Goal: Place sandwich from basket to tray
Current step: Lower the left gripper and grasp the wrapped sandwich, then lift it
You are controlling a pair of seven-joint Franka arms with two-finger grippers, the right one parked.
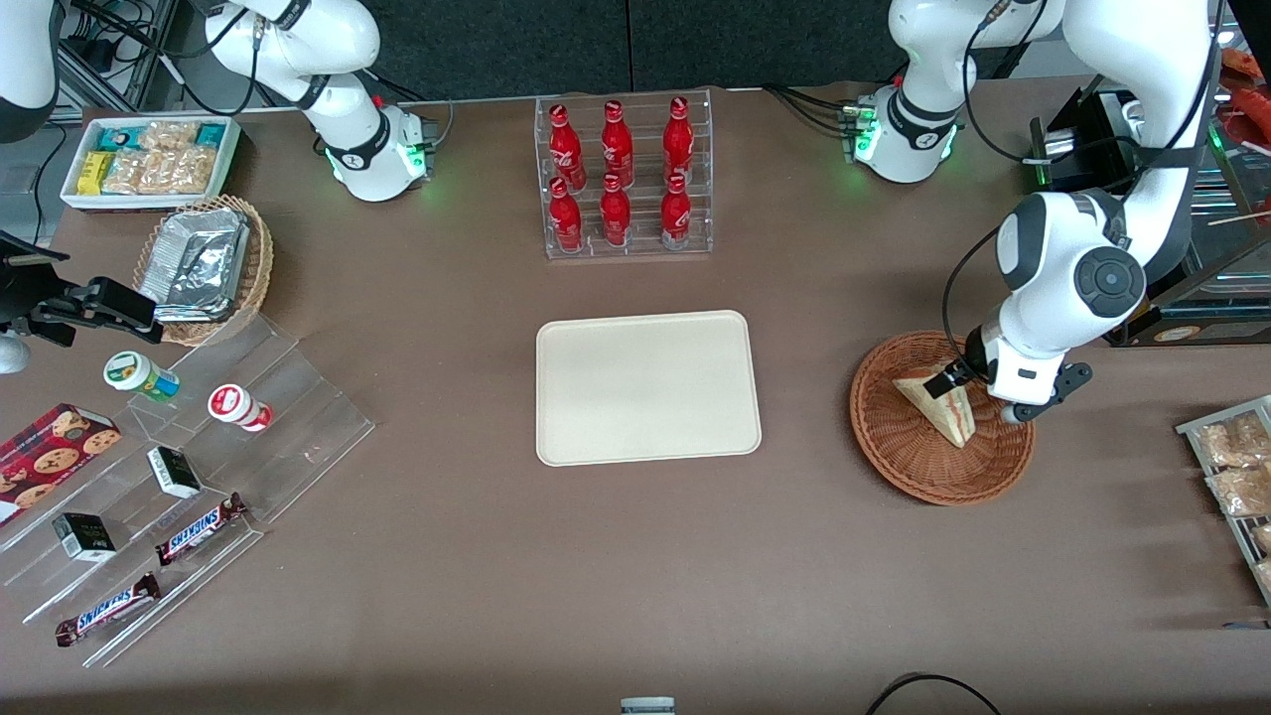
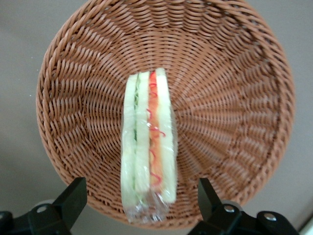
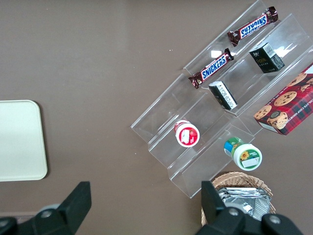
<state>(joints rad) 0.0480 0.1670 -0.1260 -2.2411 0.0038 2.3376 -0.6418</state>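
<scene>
Gripper (image 2: 139, 208): we see it hanging over the basket (image 1: 894, 447), fingers (image 2: 73, 196) spread apart, touching nothing.
Sandwich (image 2: 148, 142): we find it in the basket, wrapped in clear film, standing on edge with its filling layers facing up at the wrist camera; its nearer end lies between the spread fingers.
Long axis: we trace it running from the gripper toward the basket's centre.
Tray (image 1: 647, 387): beside the basket, toward the parked arm's end.
Legible writing: we read "SNICKERS" on two bars (image 1: 202, 527), well apart from the basket.
</scene>
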